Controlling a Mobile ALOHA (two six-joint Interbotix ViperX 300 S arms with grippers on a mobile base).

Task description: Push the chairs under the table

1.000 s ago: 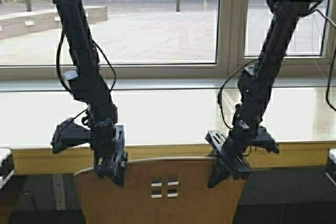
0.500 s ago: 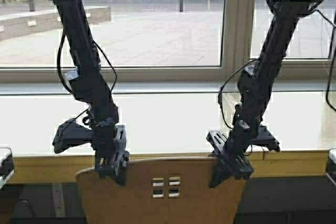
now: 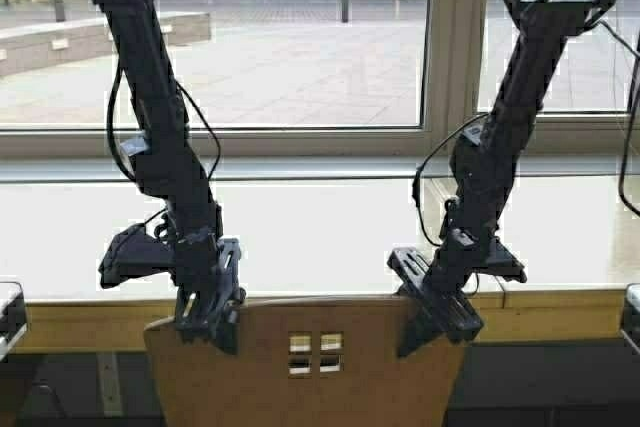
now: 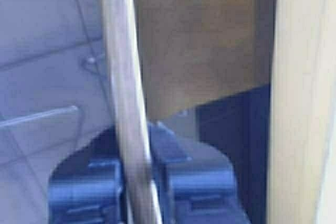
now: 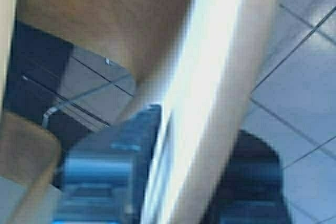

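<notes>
A: High view first, biggest thing: what fills the scene?

B: A long counter with a glossy pale top and a yellowish wood front edge runs across, under a wide window that looks onto a paved square.

A: And the chair?

B: One light-brown chair stands at the bottom centre, its rounded backrest, with four small square holes, right up against the counter's front edge. The seat is out of sight below.

A: Where are the hands relative to it?

B: The left hand sits on the backrest's upper left corner, the right hand on its upper right corner, each arm reaching down from above.

A: Pinching it?

B: No, letting go. In the left wrist view the backrest's thin edge runs between the left hand's fingers, which are opening. The right wrist view shows the same: the board's edge loose between the right hand's opening fingers.
</notes>
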